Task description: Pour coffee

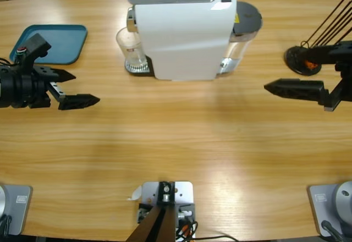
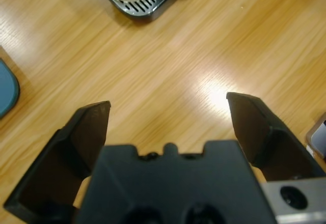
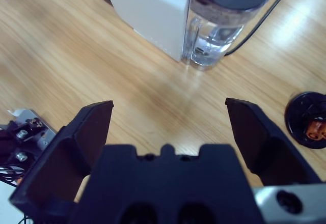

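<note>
The coffee machine stood at the far middle of the table, and served as the reference for every position below. A clear glass sat on the drip tray at the machine's spout end; the high view showed no coffee in it that could be told apart from the glass itself.

The left gripper hovered over bare wood, well apart from the machine on the glass side. Its jaws stood wide open and held nothing. The right gripper hovered on the opposite side, near the machine's water tank. Its jaws were also wide open and empty.

The step in hand appeared to be the approach to the glass. It would be done best by the left gripper: keep the jaws spread, line them up level with the glass wall, and close only once the glass sits squarely between them. The glass should leave the tray upright.

A blue tray lay beyond the left gripper, farther from the machine. A black round stand with thin rods sat past the tank side. The machine's overhanging head above the glass was the main obstruction to a lift.
</note>
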Controlling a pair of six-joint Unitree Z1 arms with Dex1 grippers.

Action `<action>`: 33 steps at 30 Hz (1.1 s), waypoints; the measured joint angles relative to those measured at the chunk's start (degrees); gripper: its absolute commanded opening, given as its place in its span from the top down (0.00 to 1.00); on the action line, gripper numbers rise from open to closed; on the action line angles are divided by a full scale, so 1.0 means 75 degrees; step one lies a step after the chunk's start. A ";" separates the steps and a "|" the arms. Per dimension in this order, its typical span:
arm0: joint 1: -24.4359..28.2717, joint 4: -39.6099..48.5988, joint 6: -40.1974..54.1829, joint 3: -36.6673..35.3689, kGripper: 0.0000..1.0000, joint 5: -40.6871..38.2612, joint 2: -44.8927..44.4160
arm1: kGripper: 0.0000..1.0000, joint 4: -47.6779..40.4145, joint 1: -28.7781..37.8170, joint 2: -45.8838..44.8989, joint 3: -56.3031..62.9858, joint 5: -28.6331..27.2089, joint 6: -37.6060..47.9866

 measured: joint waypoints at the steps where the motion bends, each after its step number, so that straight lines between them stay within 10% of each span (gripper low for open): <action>1: 0.0000 -0.0021 0.0000 0.0000 0.00 0.0000 0.0000 | 0.00 0.0000 0.0000 0.0001 0.0008 0.0000 0.0000; 33: 0.0010 -0.0201 0.0000 0.0086 0.00 -0.0023 0.0179 | 0.00 0.0265 0.0001 0.0021 0.0198 -0.0047 -0.0016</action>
